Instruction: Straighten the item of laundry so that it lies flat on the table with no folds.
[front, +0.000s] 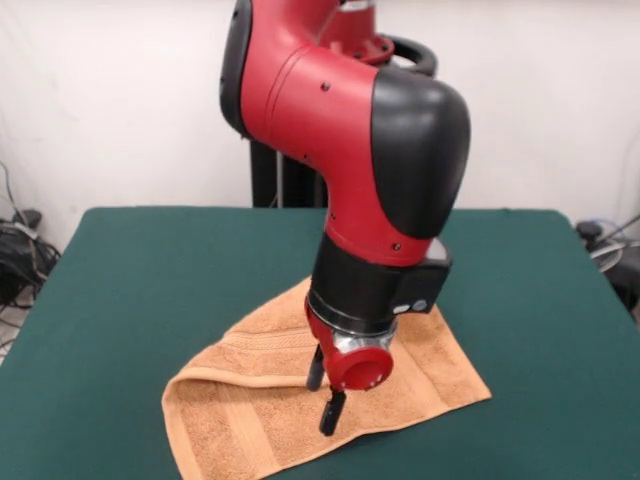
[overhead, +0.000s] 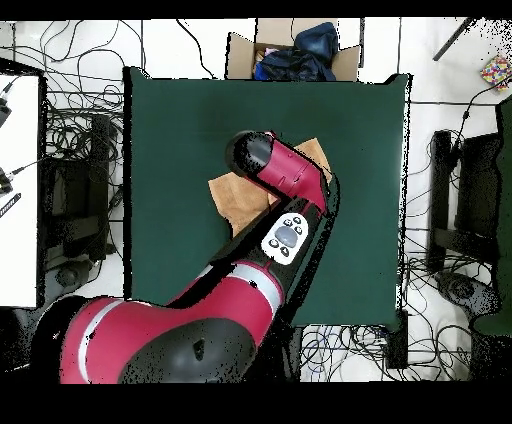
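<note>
The towel (front: 400, 375) lay near the middle of the green table (front: 150, 280), toward the camera-side edge in the front view, not flat: its left end was doubled over, with a rolled fold edge (front: 235, 378) running across and a woven band visible on the lower layer. The right corner lay flat on the felt. The gripper (front: 327, 392) hung directly over the cloth, two dark fingers (front: 332, 412) pointing down at or just above the folded part; contact could not be confirmed, and the jaws were parted wide and held nothing. The red wrist and black forearm housing blocked the towel's middle in the front view. In the overhead view the arm (overhead: 290, 190) covered most of the cloth, leaving only tan patches showing at either side. Off the table: a cardboard box (overhead: 290, 50) with dark fabric beyond one edge, tangled cables (overhead: 80, 120) on the floor, and dark stands at both sides.
</note>
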